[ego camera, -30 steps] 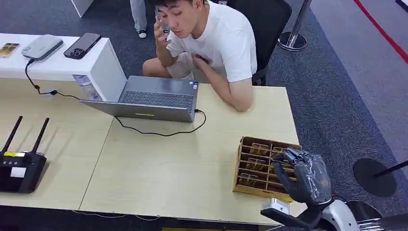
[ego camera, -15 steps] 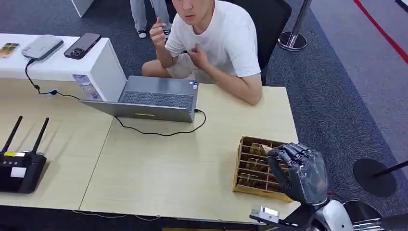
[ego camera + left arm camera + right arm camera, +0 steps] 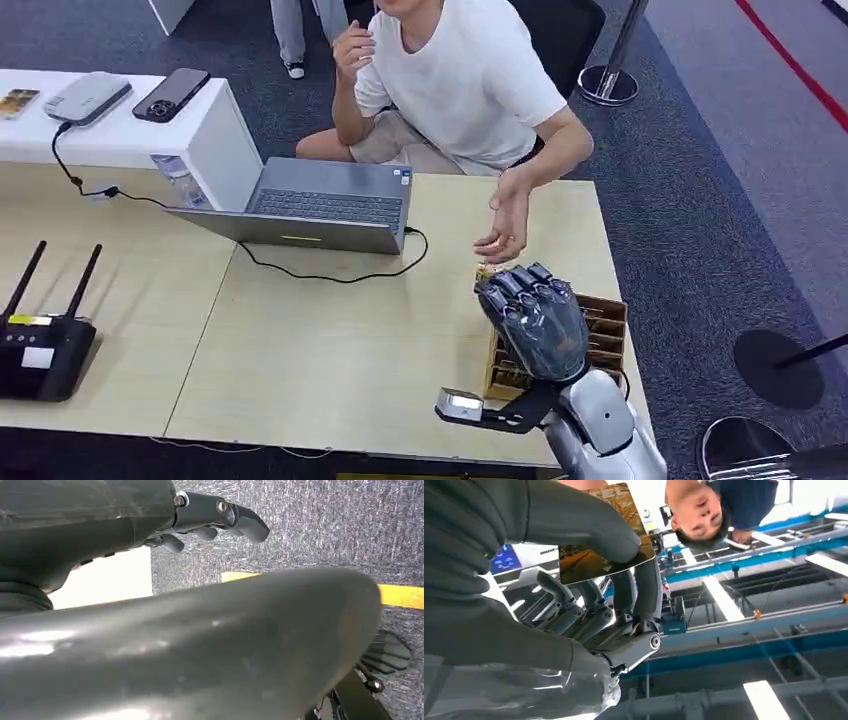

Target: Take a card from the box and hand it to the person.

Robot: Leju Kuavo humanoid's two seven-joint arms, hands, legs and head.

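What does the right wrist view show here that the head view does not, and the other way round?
Only the right wrist view shows the card plainly: a gold-brown card pinched between the thick thumb and the dark fingers, with ceiling beams and lights behind.

Only the head view shows the setting: the wooden box with its compartments on the table, the laptop, the router, and the person's hand reaching out just above the robot's fingertips.

Both show the right hand raised toward the person.
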